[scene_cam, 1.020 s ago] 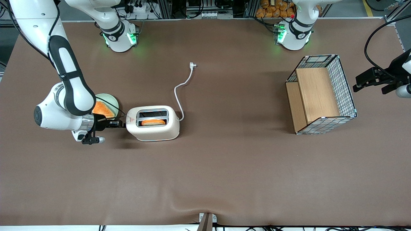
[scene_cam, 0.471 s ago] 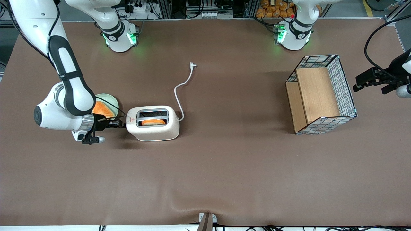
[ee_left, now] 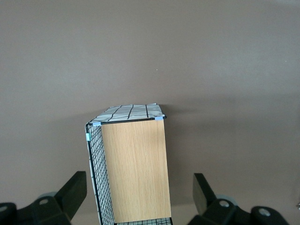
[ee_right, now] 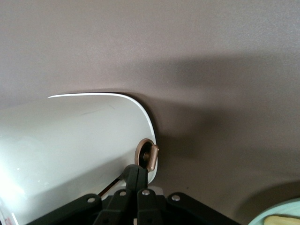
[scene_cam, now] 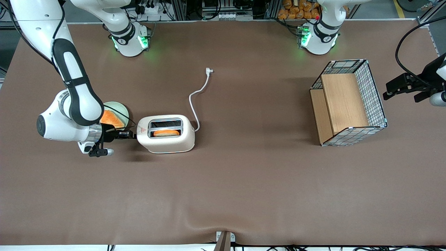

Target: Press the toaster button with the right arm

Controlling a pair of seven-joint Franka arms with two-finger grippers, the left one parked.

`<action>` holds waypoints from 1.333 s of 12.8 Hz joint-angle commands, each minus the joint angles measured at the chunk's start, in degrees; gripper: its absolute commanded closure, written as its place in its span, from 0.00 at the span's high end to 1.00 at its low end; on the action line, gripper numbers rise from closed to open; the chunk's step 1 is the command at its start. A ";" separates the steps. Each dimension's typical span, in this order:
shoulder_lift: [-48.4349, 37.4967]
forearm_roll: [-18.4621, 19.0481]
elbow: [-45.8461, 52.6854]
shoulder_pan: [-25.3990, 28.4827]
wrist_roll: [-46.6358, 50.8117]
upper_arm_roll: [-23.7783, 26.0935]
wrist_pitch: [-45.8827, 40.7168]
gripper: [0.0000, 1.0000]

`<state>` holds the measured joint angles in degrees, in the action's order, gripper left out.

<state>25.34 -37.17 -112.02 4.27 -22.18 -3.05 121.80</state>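
Observation:
The cream-white toaster [scene_cam: 166,134] stands on the brown table with a slice of toast [scene_cam: 166,132] in the slot nearer the front camera. A red triangle sticker [scene_cam: 141,130] marks its top at the narrow end facing my right arm [scene_cam: 73,87]. My gripper [scene_cam: 130,135] is level with that end, fingers shut together with nothing between them. In the right wrist view the fingertips [ee_right: 136,174] sit right against the toaster button [ee_right: 146,154], a small round bronze-looking knob in the end wall of the toaster [ee_right: 70,150]. The button itself is hidden in the front view.
A pale green plate [scene_cam: 120,108] with an orange toast slice [scene_cam: 112,118] lies beside the gripper, partly under my forearm. The white cord [scene_cam: 197,101] runs from the toaster to its plug [scene_cam: 209,70]. A wire basket with wooden panels [scene_cam: 348,103] stands toward the parked arm's end.

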 commanded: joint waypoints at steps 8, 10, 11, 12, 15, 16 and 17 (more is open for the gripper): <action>2.78 -2.47 -0.31 0.74 -2.43 0.77 3.54 0.00; 2.78 -2.12 -0.22 0.48 -2.87 0.77 3.54 0.00; 2.78 -2.03 -0.13 0.30 -3.48 0.77 3.27 0.00; 2.78 -1.94 -0.05 0.21 -3.66 0.68 3.18 0.00; 2.43 -1.42 0.22 0.12 -4.19 0.50 3.10 0.00; 2.34 -1.41 0.22 0.04 -4.28 0.42 3.10 0.00; 2.34 -1.24 0.39 -0.40 -4.37 0.42 3.10 0.00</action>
<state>25.35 -37.18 -112.00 4.22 -24.34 -3.05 121.79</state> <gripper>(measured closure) 0.991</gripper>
